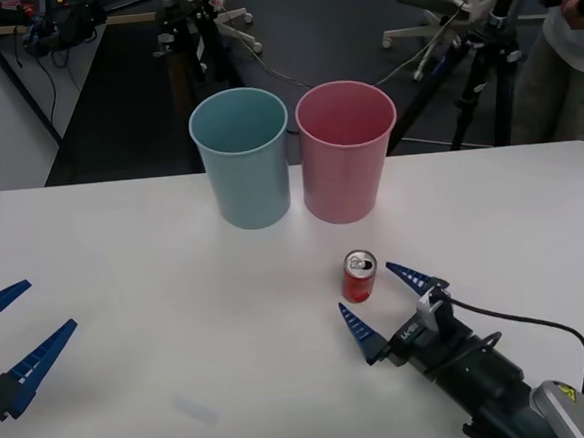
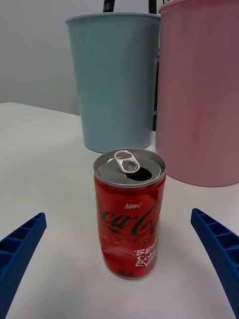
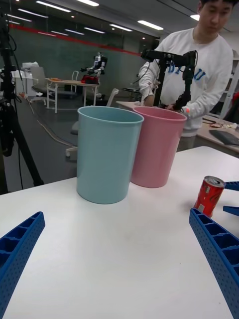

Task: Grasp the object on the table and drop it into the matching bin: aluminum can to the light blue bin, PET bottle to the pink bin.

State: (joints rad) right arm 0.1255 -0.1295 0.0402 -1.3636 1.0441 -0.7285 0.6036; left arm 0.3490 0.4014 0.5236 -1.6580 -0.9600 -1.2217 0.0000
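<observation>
The right end effector (image 1: 384, 299) sits low over the large white tabletop (image 1: 127, 291), its blue ribbed fingers (image 2: 219, 249) spread apart, just short of the small red aluminum can with silver top (image 1: 359, 275), which stands upright. Beyond stand the tall light blue plastic bin (image 1: 242, 157) and tall pink plastic bin (image 1: 346, 150), side by side. The left end effector (image 1: 14, 334) waits spread apart at the near left edge.

We are seeing the red aluminum can (image 1: 359, 276) standing upright, opened, just before the pink bin (image 1: 347, 151), beside the light blue bin (image 1: 242, 157).
</observation>
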